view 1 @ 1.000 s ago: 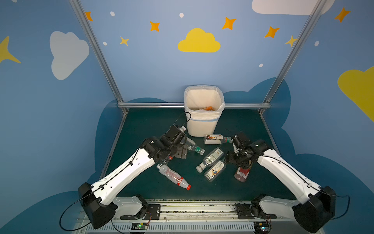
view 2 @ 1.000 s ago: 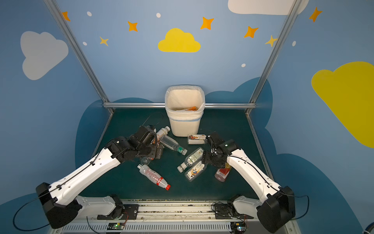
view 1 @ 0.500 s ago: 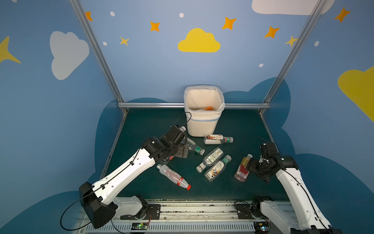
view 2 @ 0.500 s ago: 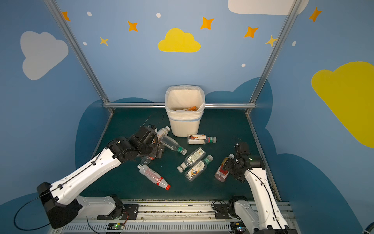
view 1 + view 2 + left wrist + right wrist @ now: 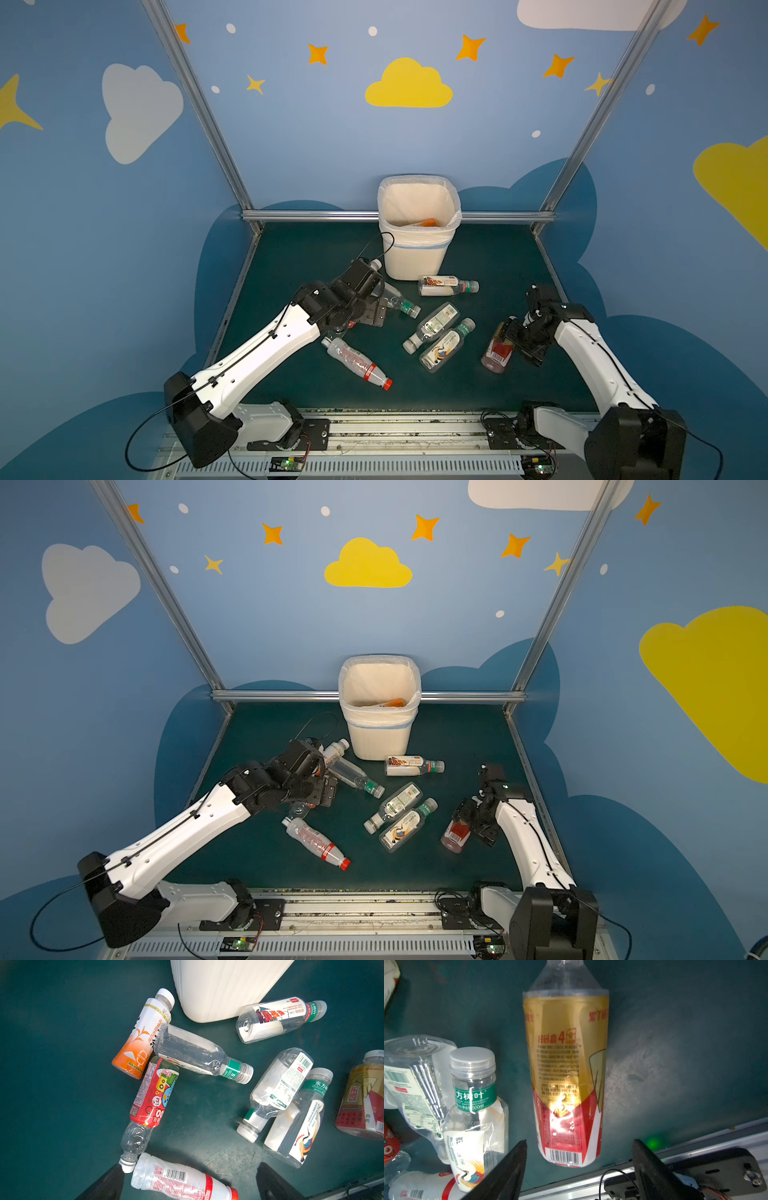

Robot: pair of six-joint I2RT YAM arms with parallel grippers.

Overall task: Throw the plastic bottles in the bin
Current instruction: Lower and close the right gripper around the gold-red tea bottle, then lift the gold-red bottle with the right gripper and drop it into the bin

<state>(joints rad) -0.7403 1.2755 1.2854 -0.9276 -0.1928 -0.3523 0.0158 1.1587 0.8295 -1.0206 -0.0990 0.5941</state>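
Status: task partly done, most of the work outstanding.

The bin [image 5: 415, 262] stands upright at the back middle of the table [image 5: 316, 257]. An orange item [image 5: 428, 223] shows inside it; what else it holds is hidden.

Eight bottles lie flat on the table, all outside the bin:
- An orange bottle [image 5: 141, 1039], a clear bottle [image 5: 193, 1049] and a red bottle [image 5: 153, 1093] touch one another just beside the bin.
- A red-capped white bottle [image 5: 357, 363] lies nearer the front.
- A white-labelled bottle [image 5: 446, 286] lies against the bin's foot.
- Two green-necked bottles [image 5: 432, 328] lie side by side, touching, mid-table.
- A gold-and-red bottle [image 5: 496, 353] lies apart from the others on the right.

Left gripper [image 5: 374, 316]: jaws spread wide, holding nothing, over the cluster by the bin.

Right gripper [image 5: 579, 1142]: jaws spread either side of the gold-and-red bottle's base, with a gap showing on both sides; nothing is pinched.

Judgement: the right arm is lined up to grasp, with closing, lifting and carrying to the bin not yet done. All eight bottles are left to move.
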